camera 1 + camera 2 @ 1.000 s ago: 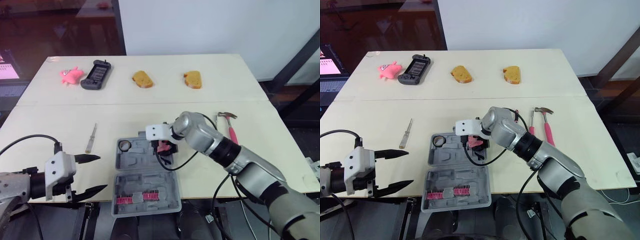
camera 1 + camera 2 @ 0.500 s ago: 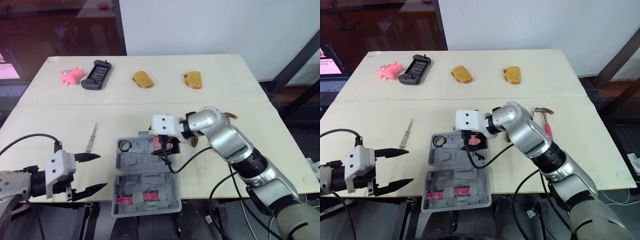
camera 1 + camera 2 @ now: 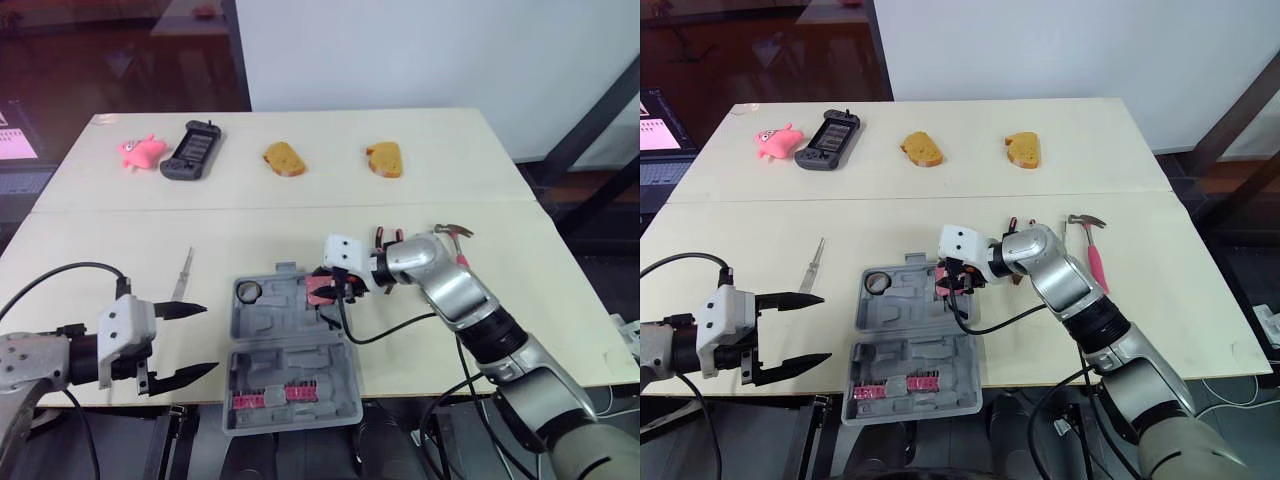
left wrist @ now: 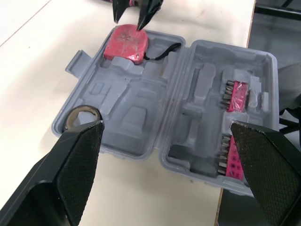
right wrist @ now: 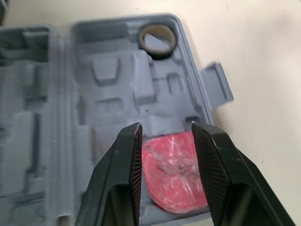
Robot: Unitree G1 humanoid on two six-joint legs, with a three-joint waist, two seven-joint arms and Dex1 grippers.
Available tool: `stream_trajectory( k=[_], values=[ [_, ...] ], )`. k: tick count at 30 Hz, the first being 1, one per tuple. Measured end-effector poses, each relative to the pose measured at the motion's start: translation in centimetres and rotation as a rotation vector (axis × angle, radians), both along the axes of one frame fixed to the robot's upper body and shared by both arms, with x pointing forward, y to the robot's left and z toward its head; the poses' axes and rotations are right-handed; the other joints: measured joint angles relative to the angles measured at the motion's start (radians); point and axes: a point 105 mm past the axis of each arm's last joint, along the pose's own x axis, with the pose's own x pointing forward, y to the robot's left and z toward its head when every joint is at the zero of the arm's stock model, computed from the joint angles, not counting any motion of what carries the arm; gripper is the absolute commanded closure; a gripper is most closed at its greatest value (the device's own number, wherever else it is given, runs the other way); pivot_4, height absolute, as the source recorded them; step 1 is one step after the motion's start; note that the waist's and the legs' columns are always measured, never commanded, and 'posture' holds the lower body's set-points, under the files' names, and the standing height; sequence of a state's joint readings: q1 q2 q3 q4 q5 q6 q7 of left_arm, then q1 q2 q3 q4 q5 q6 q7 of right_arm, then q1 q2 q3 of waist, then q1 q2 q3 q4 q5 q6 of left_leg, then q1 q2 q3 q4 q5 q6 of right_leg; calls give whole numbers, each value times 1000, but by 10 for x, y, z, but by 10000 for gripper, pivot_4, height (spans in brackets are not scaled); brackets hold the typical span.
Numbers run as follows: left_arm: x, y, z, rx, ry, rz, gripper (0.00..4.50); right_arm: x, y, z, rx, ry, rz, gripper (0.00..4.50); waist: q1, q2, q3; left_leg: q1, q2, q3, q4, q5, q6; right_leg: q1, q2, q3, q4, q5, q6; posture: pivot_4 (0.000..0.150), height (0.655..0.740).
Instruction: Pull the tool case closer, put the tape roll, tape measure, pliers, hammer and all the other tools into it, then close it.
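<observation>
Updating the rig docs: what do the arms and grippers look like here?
Silver-grey rounded right arm with black joint bands; a black cable loops off its wrist. A white boxy housing sits at each wrist. The left gripper and right gripper have two black fingers tapering to points; the left's pads are cross-hatched.

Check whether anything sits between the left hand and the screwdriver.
Nothing visible does. The screwdriver lies on bare table just beyond the open left hand, and the tool case sits off to the right, clear of that path.
</observation>
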State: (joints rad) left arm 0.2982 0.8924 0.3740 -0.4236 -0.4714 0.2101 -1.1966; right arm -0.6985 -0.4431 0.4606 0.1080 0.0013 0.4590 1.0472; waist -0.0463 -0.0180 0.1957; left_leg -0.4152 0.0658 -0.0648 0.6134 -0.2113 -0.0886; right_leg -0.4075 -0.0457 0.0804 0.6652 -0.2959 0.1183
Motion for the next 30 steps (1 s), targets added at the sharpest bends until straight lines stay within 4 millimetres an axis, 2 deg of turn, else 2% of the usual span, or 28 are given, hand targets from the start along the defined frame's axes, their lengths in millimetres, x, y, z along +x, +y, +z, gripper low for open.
stream_trajectory(
  k=[7, 12, 19, 25, 28, 30],
  values=[
    [0, 0, 0, 2, 1, 1, 0, 7, -9, -28, 3, 74, -58, 27970, 0, 0, 0, 0, 0, 0, 0, 0, 0, 0, 0, 0, 0, 0, 0, 1500, 7400],
    [-2, 1, -2, 2, 9, 4, 0, 10, -14, -42, 30, 105, -68, 27970, 2, -1, -1, 8, 0, 0, 0, 0, 0, 9, 0, 0, -1, -2, -3, 1500, 7400],
    [-1, 2, -4, 0, 26, 20, 0, 13, -17, -46, 107, 166, -98, 27970, 1, -1, -2, 10, 0, 0, 0, 0, 0, 11, 0, 0, -1, -2, -3, 1500, 7400],
    [5, 9, -6, -10, 40, 78, 0, 12, -22, -35, 206, 121, -108, 27970, 1, -1, -1, 7, 0, 0, 0, 0, 0, 8, 0, 0, -1, 0, 0, 1500, 7400],
    [13, 15, -2, -59, 44, 139, 0, 10, -29, -10, 225, -1, -79, 27970, 1, 0, -1, 6, 0, 0, -1, 0, 0, 7, 0, 0, -1, 0, 0, 1500, 7400],
    [17, 26, -1, -110, 60, 212, 0, 6, -44, 11, 214, -80, -70, 22593, 1, 0, -1, 6, 0, 0, -1, 0, 0, 7, 0, 0, -1, 0, 0, 1500, 7400]
  ],
)
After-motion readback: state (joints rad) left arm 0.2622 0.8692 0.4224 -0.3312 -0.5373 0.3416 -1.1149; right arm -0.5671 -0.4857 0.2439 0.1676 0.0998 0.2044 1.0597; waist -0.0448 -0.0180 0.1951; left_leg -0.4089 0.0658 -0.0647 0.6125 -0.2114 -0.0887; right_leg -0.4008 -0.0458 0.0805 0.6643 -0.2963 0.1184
